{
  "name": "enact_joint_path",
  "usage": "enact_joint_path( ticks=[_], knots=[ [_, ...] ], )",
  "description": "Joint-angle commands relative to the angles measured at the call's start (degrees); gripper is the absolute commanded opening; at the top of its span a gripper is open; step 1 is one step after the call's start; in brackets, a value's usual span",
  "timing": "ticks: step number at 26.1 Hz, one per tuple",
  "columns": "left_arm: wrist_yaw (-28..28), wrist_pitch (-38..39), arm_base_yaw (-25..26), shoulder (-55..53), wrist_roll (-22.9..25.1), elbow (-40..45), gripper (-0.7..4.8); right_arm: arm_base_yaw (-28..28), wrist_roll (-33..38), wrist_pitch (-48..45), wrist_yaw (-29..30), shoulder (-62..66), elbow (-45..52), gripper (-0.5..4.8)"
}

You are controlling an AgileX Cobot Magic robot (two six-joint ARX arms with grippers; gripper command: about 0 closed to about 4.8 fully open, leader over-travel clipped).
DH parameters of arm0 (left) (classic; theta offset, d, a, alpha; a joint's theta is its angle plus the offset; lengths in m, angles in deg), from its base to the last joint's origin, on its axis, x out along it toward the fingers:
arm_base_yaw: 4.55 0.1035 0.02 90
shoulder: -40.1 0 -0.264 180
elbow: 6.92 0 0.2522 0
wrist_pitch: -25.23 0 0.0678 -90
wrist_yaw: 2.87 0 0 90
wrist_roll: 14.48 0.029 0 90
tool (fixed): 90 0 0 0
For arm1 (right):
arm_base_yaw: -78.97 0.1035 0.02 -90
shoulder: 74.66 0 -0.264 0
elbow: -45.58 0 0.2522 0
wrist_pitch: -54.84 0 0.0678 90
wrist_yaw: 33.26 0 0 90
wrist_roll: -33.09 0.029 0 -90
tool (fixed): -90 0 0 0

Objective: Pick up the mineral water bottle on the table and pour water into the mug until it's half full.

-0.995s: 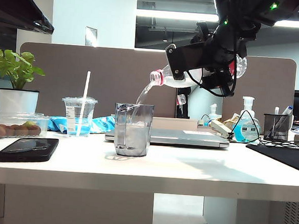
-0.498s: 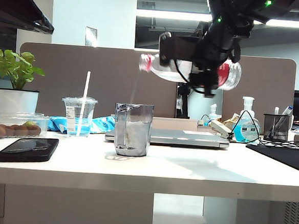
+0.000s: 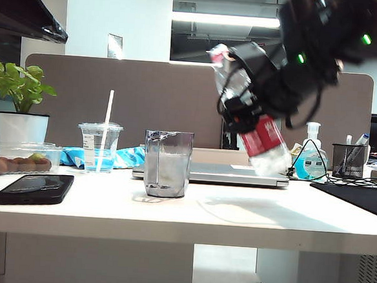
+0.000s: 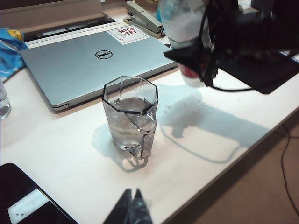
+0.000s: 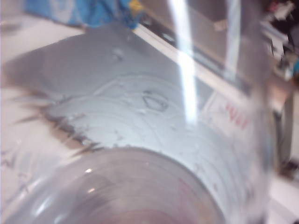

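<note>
Your right pincer (image 3: pixel 253 97) pinches the mineral water bottle (image 3: pixel 261 139) tilted above the worktop (image 3: pixel 235 216); the left pincer (image 4: pixel 132 207) looks pressed together well short of the mug (image 4: pixel 131 116).

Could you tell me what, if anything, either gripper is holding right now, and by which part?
The right gripper holds the water bottle around its upper body, above the red label, tilted over the laptop. The left gripper holds nothing, shut over the table.

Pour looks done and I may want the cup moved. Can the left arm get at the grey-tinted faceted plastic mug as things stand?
Probably yes. The left gripper hangs high up and well short of the grey faceted mug with bare white table between them. The right gripper, holding the clear red-labelled water bottle, is off to the mug's far side.
</note>
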Motion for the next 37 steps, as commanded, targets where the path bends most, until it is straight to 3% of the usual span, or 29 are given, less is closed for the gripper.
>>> enact_joint_path(
  ticks=[1, 6, 11, 14, 17, 19, 26, 32, 33, 36, 37],
  knots=[
    [0.24, 0.59, 0.02, 0.11, 0.20, -0.20, -0.05, 0.13, 8.07, -12.28, 2.34, 1.84, 4.13, 3.14],
    [0.24, 0.87, 0.02, 0.11, 0.20, -0.20, -0.05, 0.15, 19.85, -27.65, 4.57, 8.31, 8.13, 3.14],
    [0.22, 2.19, 0.00, 0.11, 0.24, -0.17, -0.05, 0.17, 24.70, -35.21, 4.57, 12.72, 8.70, 3.14],
    [0.24, 2.73, 0.00, 0.11, 1.73, -0.20, -0.05, 0.17, 24.65, -35.93, 4.57, 13.22, 8.90, 3.19],
    [0.24, 2.51, 0.00, 0.11, 2.56, -0.20, -0.05, 0.17, 24.65, -35.93, 4.61, 13.18, 8.94, 4.41],
    [0.24, 1.92, 0.00, 0.13, 2.56, -0.20, -0.05, 0.26, 24.65, -35.93, 4.61, 12.96, 9.03, 4.79],
    [0.24, 0.04, 0.00, 1.29, 2.58, -0.22, -0.05, 0.42, 21.75, -35.87, 4.48, 8.57, 13.22, 4.79],
    [0.15, 0.44, 0.02, 7.23, 2.58, -0.22, -0.05, 0.52, 21.18, -35.47, 3.96, -1.84, 23.02, 4.79],
    [0.00, 0.74, 0.02, 8.04, 2.58, -0.22, -0.05, 0.61, 21.22, -35.39, 3.98, -3.69, 24.46, 4.44],
    [-1.31, 1.53, 0.02, 10.93, 2.56, -0.22, -0.05, 0.66, 21.64, -34.07, 3.98, -11.47, 29.49, 1.90],
    [-1.27, 1.99, 0.02, 12.81, 2.56, -0.22, -0.05, 0.66, 21.64, -31.30, 3.98, -17.33, 32.39, 0.49]
  ],
)
